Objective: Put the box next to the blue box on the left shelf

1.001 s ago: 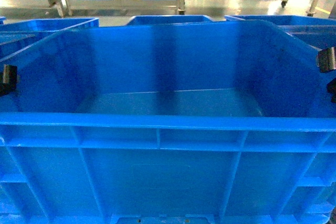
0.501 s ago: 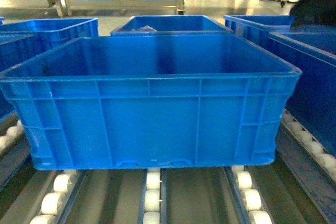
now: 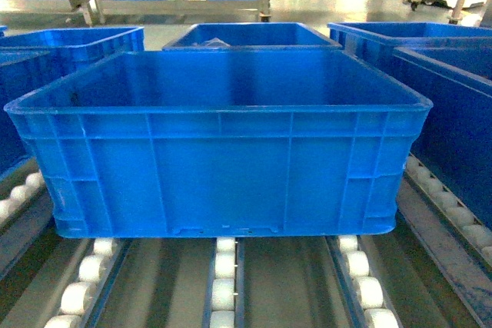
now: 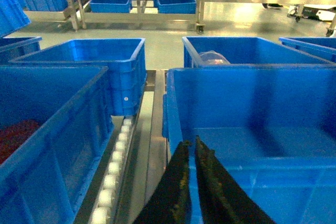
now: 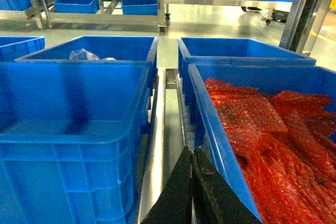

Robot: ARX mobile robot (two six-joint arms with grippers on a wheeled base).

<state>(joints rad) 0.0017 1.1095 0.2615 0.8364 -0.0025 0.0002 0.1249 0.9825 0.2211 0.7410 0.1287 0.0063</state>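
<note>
The left gripper [image 4: 190,153] sits at the bottom of its wrist view, its two dark fingers pressed nearly together with only a thin slit between them, holding nothing; its tips hang over the near left corner of the box [image 3: 223,151]. The right gripper [image 5: 190,156] is likewise closed on nothing, tips meeting, above the bare gap between the box and a crate [image 5: 262,129] full of red bubble wrap [image 5: 273,124] on the right. In the head view neither gripper shows. The box stands empty on the shelf [image 3: 223,282], its bottom edge resting on the tracks of white rollers [image 3: 356,264], centred between the neighbouring crates. On its left stands another blue crate [image 4: 47,129] with something red inside, close but apart. Behind the box sits a further crate [image 3: 250,34] holding a clear plastic bag [image 5: 81,54]. Farther off, racks [image 3: 177,1] carry more blue bins on a pale shiny floor
</note>
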